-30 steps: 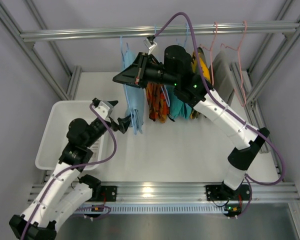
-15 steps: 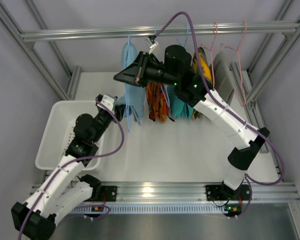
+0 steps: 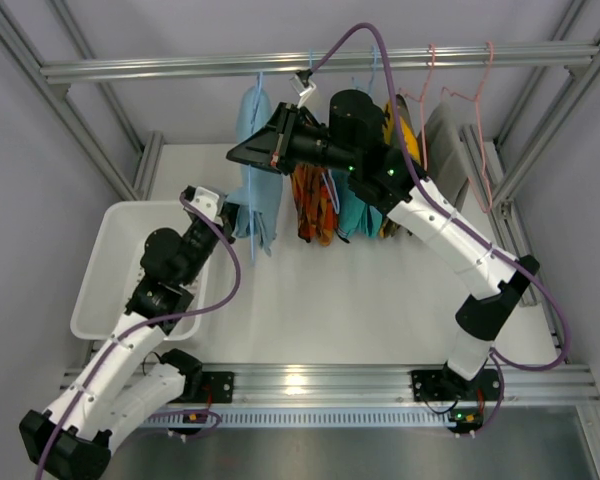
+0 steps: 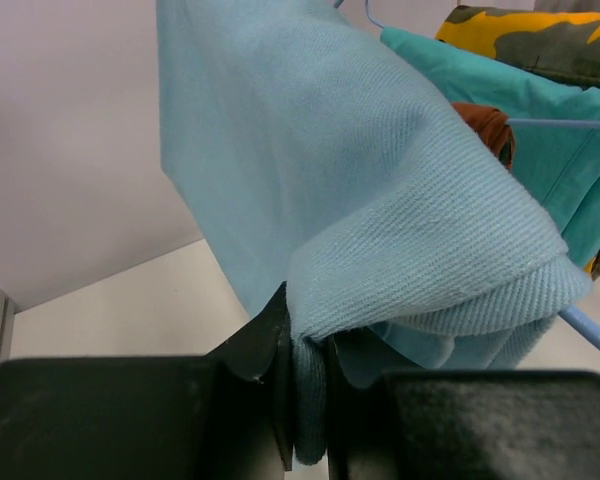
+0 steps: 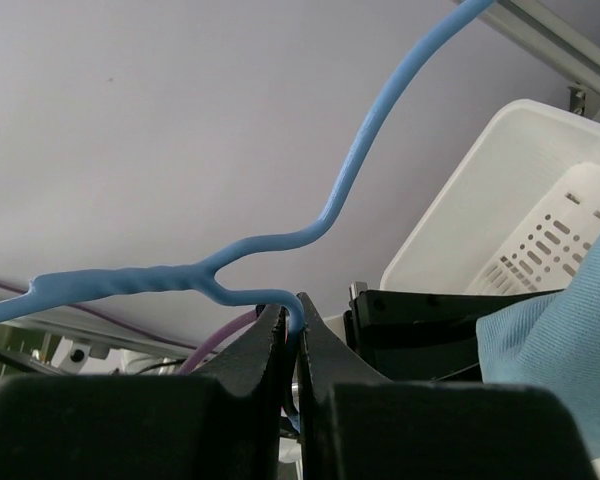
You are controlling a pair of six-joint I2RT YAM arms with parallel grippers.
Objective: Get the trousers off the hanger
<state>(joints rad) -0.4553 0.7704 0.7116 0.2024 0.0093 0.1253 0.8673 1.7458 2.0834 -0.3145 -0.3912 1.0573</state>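
Note:
The light sky-blue trousers [image 3: 256, 170] hang folded over the thin blue wire hanger [image 3: 258, 78] at the left end of the rail. My left gripper [image 3: 230, 214] is shut on a fold of the trousers' lower edge, and the cloth [image 4: 380, 180] is pinched between its jaws [image 4: 308, 335]. My right gripper [image 3: 240, 155] reaches in from the right, shut on the hanger wire [image 5: 380, 110] just below the twisted neck, at the fingertips [image 5: 292, 318]. The hanger's lower bar [image 4: 590, 335] shows beneath the cloth.
A white slotted bin [image 3: 110, 240] sits on the table at the left, also visible in the right wrist view [image 5: 480, 200]. On the rail [image 3: 160, 68], to the right of the trousers, hang an orange-patterned garment [image 3: 315, 205], a teal one [image 3: 355, 215], a grey one [image 3: 445, 140] and pink hangers [image 3: 480, 120].
My left gripper shifted slightly at the trousers and closed on their lower edge. The trousers swung slightly. The right arm stayed still on the hanger.

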